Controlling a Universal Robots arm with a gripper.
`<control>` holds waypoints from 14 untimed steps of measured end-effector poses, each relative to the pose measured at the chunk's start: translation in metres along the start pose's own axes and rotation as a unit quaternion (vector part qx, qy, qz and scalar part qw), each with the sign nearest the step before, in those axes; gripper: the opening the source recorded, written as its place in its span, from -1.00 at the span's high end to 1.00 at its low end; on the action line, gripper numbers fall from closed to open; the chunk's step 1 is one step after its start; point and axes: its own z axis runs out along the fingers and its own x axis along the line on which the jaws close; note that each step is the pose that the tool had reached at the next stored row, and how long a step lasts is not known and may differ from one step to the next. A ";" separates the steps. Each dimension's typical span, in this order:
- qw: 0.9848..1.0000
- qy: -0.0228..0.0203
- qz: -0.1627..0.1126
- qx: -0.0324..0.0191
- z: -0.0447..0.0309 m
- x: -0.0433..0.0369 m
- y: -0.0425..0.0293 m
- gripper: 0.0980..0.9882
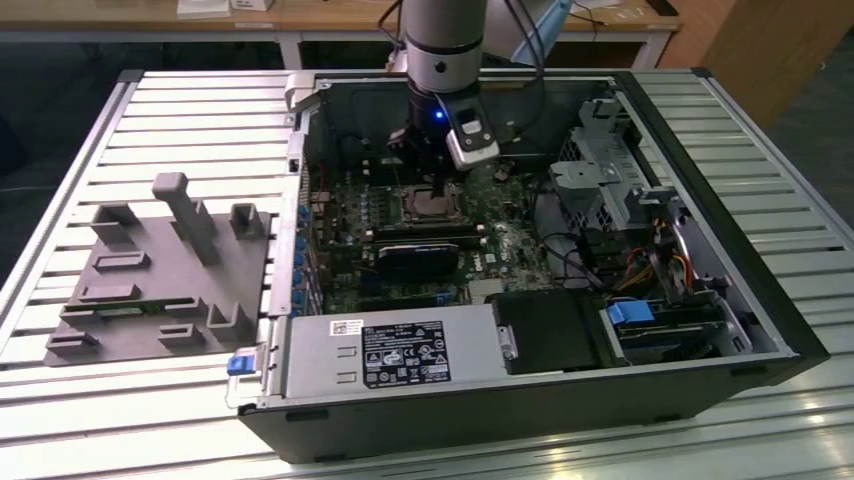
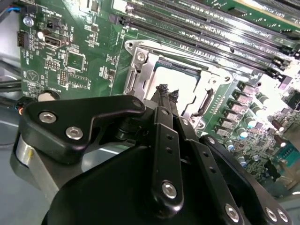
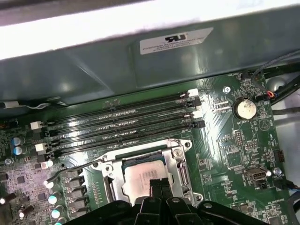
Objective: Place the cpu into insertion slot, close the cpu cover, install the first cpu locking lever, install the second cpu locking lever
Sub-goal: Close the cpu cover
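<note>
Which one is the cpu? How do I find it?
Look inside the open computer case, at the green circuit board. Beside the long black memory slots sits a silver frame; the cpu is the flat silver-grey square in its middle.

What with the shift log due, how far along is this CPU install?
Done: the cpu sits in the insertion slot, the cpu cover down over it. In hand: the shut gripper hovers at the cover's edge. Left: a locking lever looks unlatched, sticking out sideways; the other I cannot judge.
</note>
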 end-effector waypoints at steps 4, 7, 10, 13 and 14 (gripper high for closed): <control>1.000 -0.001 0.000 -0.001 -0.0049 -0.0001 0.0001 0.99; 1.000 -0.004 0.000 -0.001 -0.0059 0.0009 -0.0001 0.99; 1.000 -0.007 0.000 -0.002 -0.0062 0.0046 -0.0015 0.99; 1.000 -0.010 0.000 -0.003 -0.0065 0.0088 -0.0032 0.99; 1.000 -0.011 0.000 -0.003 -0.0066 0.0102 -0.0037 0.99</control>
